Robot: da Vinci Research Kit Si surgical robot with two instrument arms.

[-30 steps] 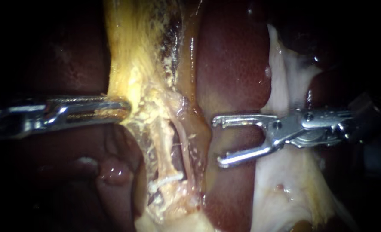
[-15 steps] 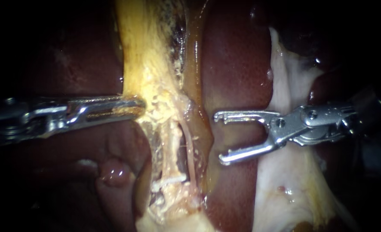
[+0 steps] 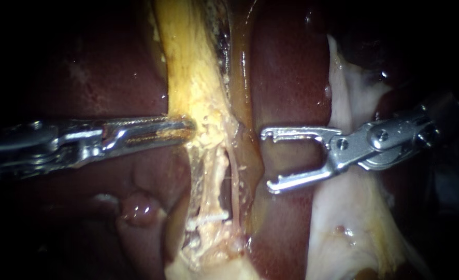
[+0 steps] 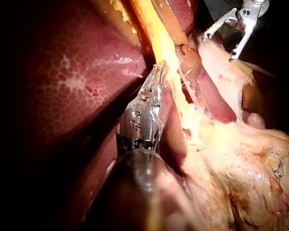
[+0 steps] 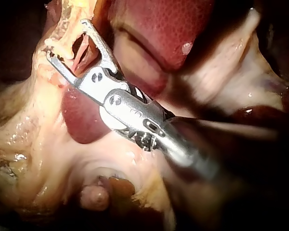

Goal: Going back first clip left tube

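Dark red liver (image 3: 286, 78) backs everything. Left instrument (image 3: 187, 127), at the yellow tissue's (image 3: 193, 78) nine o'clock, pinches its edge; right instrument (image 3: 267, 162), at three o'clock, hovers with jaws spread wide.

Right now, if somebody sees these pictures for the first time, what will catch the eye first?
First comes the right instrument: its tool is spread wide open in front of the dark red liver and holds nothing. Next is the yellow strand of tissue, which runs down the middle of the endoscope view. The tool of the left instrument is shut on the strand's edge.
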